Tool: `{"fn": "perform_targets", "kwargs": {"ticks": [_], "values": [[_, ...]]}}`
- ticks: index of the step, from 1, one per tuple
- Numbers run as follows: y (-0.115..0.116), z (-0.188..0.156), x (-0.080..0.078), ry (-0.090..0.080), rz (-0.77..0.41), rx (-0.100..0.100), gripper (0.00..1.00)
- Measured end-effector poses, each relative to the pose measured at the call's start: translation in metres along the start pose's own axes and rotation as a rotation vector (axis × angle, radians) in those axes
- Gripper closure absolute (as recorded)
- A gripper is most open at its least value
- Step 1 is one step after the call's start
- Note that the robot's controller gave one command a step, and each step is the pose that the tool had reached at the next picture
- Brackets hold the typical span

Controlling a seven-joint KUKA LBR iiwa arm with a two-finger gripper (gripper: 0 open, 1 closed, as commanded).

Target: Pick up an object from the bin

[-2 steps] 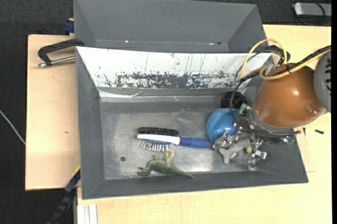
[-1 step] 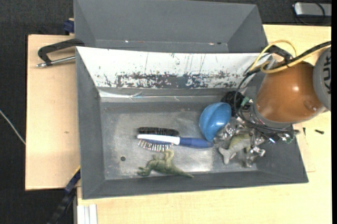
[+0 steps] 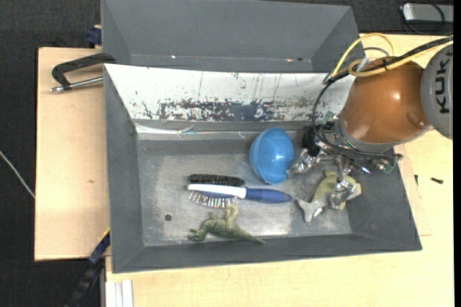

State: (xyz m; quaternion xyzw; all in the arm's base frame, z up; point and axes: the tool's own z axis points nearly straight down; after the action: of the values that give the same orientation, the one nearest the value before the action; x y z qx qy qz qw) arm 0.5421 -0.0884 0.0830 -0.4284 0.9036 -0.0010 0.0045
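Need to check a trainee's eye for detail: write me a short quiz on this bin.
1. True or false: in the camera view, the green toy dinosaur lies left of the gripper.
2. Fill in: the white-and-blue grooming brush has on one side black ____.
3. Which lies nearest the gripper? A) the dinosaur B) the pale fish-shaped toy C) the grooming brush
Key: 1 true; 2 bristles; 3 B.
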Motion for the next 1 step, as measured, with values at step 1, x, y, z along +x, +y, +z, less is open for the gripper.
{"fn": "perform_targets", "kwargs": {"ticks": [1], "values": [[0.0008, 0.0006, 0.0013, 0.002, 0.001, -0.003, 1.00]]}}
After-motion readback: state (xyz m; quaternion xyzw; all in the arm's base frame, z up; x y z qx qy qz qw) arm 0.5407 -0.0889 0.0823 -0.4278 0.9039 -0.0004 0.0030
